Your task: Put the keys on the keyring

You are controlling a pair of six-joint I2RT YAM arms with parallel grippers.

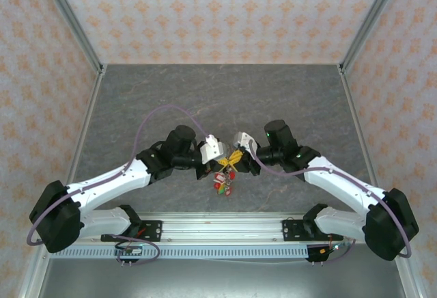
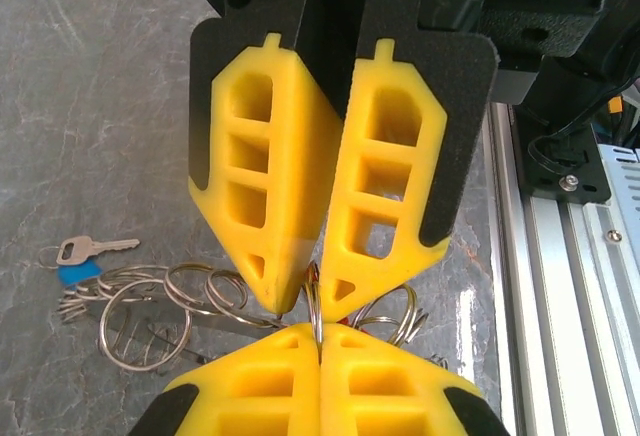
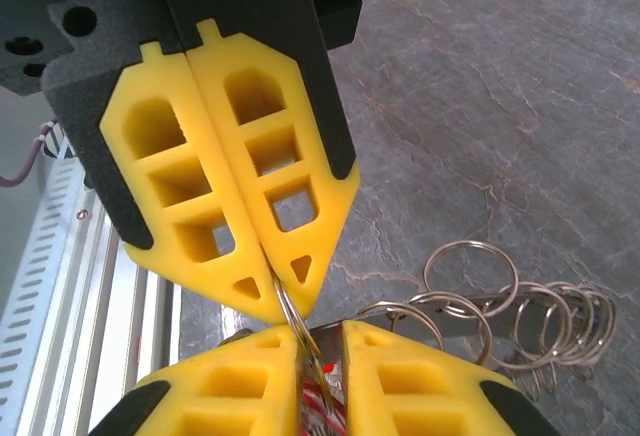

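The left gripper [image 2: 306, 304] squeezes the left side of the keyring [image 2: 316, 320], its fingers [image 2: 265, 186] pressed tight. Little keys [image 1: 224, 177] with red tags hang just under the keyring. On the keyring's right side, the right gripper [image 3: 287, 301] does not pinch it yet, fingers [image 3: 200, 186] still slightly apart.

The left tool [image 2: 308, 301] has fingers [image 2: 300, 176] of matt yellow plastic backed by grainy black plastic — the right tool [image 3: 283, 296] looks the same. At their tips the keyring [image 2: 185, 286] is shiny metal wire. Beside the left tool lies a pale-metal key [image 2: 90, 248] with a blue plastic tag [image 2: 78, 273]; beneath, the table [image 2: 100, 106] is smooth, marbled grey.
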